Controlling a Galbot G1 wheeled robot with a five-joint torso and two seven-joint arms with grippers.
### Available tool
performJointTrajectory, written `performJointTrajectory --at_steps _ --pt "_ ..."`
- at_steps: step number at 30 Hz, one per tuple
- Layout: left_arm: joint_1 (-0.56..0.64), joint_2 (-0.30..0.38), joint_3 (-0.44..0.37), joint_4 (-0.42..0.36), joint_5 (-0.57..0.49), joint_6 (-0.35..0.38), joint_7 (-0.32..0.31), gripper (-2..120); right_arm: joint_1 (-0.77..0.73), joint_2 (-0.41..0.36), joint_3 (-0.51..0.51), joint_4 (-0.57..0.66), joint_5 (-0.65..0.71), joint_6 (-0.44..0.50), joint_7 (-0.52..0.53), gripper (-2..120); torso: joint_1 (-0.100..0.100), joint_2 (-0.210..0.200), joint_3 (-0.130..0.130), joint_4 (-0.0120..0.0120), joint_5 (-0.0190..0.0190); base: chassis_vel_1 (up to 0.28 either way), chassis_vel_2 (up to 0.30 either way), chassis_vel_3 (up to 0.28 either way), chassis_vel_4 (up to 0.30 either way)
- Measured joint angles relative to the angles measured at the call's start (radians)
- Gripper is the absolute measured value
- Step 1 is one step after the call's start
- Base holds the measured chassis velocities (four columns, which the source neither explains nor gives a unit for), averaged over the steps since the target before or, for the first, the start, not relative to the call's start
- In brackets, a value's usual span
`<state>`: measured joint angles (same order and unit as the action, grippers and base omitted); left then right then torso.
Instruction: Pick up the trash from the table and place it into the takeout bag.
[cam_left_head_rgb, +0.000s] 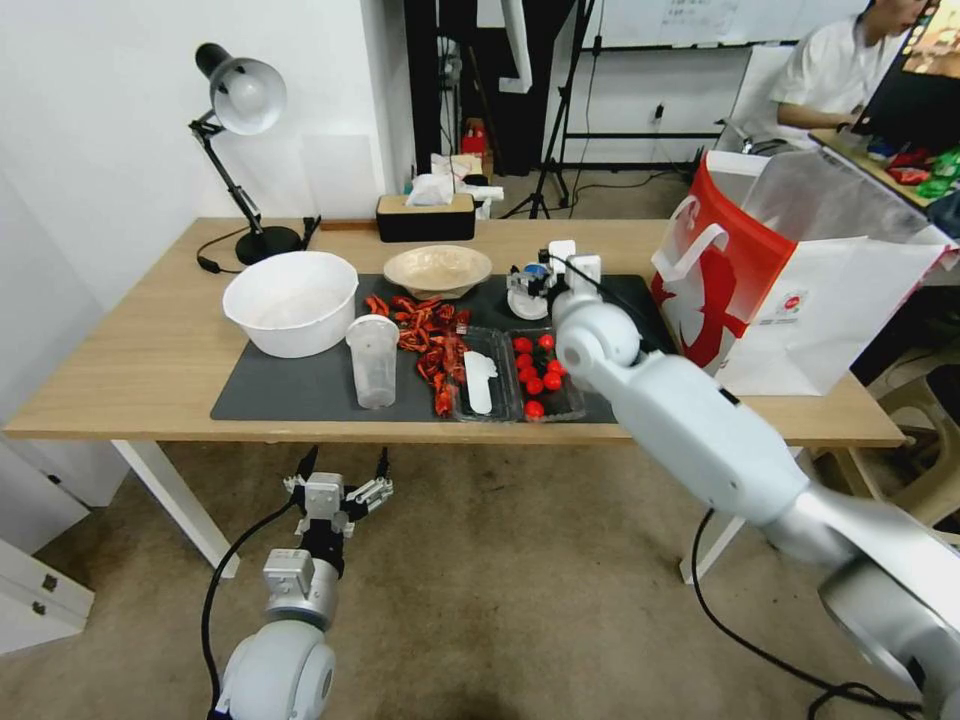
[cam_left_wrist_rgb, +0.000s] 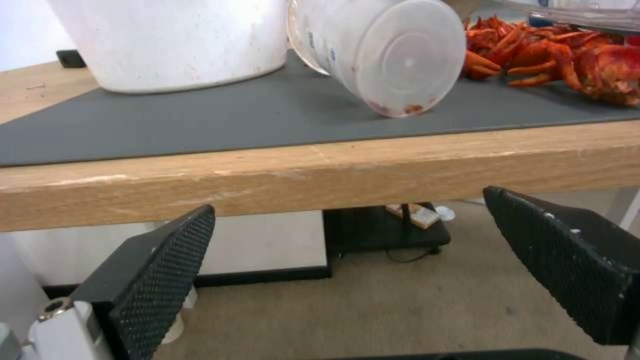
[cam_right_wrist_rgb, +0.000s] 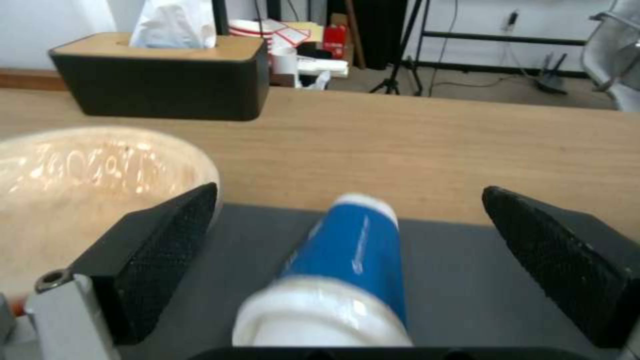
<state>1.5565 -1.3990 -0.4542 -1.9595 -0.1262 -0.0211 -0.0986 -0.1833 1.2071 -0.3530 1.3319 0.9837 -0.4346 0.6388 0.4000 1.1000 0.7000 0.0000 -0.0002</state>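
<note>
Across the long wooden table (cam_left_head_rgb: 140, 360), the right gripper (cam_right_wrist_rgb: 347, 260) is reaching with fingers spread wide around the white-and-blue cup (cam_right_wrist_rgb: 350, 280) lying on the grey mat (cam_left_head_rgb: 300, 390) beside the beige bowl (cam_left_head_rgb: 437, 268), touching nothing. Light and probably crushable, it wants a gentle mid-body grip. Below the table edge, the left gripper (cam_left_head_rgb: 338, 492) is hanging open and empty.

Glossy white-grey arms (cam_left_head_rgb: 700, 420) with black cables, white wrists, and black jaws with dimpled rubber pads (cam_left_wrist_rgb: 160, 270).
</note>
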Motion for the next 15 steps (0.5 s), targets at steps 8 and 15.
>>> performJointTrajectory --at_steps 8,15 --pt "0.0 0.006 -0.011 0.005 -0.014 -0.013 0.0 100 0.082 0.093 -0.012 -0.106 0.036 -0.117 0.148 100 0.0 0.0 0.0 0.0001 0.0002 0.0 0.0 0.0 0.0" --pt "-0.002 0.009 -0.018 0.013 -0.022 -0.02 0.005 100 0.103 0.133 -0.007 -0.164 0.088 -0.168 0.207 100 0.0 0.0 0.0 -0.0001 0.0001 0.0 0.0 0.0 0.0"
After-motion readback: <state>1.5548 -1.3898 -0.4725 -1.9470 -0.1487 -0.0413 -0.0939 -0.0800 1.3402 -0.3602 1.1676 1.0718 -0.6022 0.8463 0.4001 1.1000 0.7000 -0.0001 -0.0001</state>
